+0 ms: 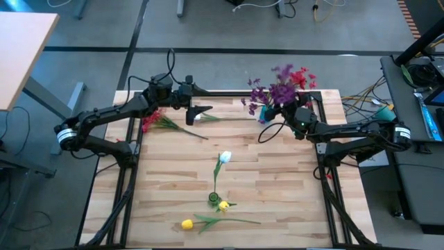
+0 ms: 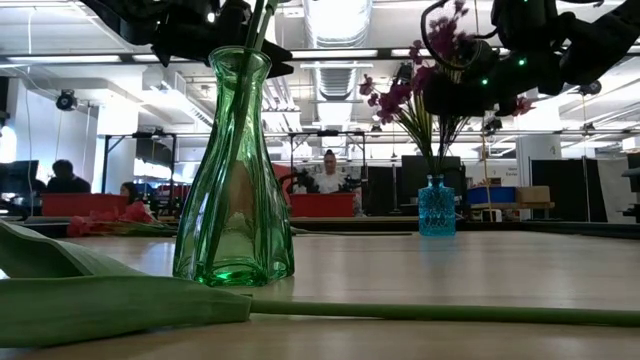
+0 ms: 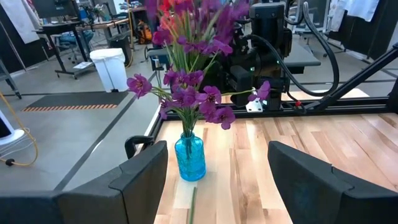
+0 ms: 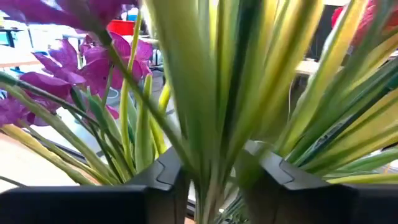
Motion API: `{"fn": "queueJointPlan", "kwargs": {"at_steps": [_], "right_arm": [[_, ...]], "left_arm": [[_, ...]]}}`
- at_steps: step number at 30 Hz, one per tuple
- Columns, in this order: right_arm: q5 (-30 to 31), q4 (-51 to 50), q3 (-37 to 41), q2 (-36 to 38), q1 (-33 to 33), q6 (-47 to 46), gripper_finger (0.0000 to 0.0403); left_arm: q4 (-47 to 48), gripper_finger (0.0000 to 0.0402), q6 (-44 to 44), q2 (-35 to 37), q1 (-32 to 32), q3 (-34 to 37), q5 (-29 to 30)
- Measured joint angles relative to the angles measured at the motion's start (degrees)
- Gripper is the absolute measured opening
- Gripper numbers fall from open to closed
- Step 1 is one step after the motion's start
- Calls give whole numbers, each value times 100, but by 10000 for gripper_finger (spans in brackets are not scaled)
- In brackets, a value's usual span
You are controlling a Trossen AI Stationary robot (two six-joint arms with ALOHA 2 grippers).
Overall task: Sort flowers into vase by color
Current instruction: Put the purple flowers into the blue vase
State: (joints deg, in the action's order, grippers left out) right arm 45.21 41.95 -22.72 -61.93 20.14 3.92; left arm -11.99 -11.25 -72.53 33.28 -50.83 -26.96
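Purple flowers [image 1: 277, 94] in blue vase [image 3: 189, 158]: right pincer [image 1: 290, 111] part-open around stems, could snag and tip vase. Left pincer [image 1: 202, 111] open, idle.

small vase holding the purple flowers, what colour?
Blue glass vase; clearest in the left wrist view.

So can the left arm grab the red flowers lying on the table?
Probably yes. The red flowers lie flat on the table close beside the left arm, and nothing covers them. The left gripper is open and holds nothing, though it points away toward the blue vase.
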Motion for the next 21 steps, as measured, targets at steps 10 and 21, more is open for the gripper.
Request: {"fn": "queueJointPlan", "kwargs": {"at_steps": [10,21], "right_arm": [[-9,-156,-28,81,-49,-105,152],[-9,-1382,-31,350,-203,-921,211]], "left_arm": [[65,261,0,0,0,0,0],[182,261,0,0,0,0,0]]}}
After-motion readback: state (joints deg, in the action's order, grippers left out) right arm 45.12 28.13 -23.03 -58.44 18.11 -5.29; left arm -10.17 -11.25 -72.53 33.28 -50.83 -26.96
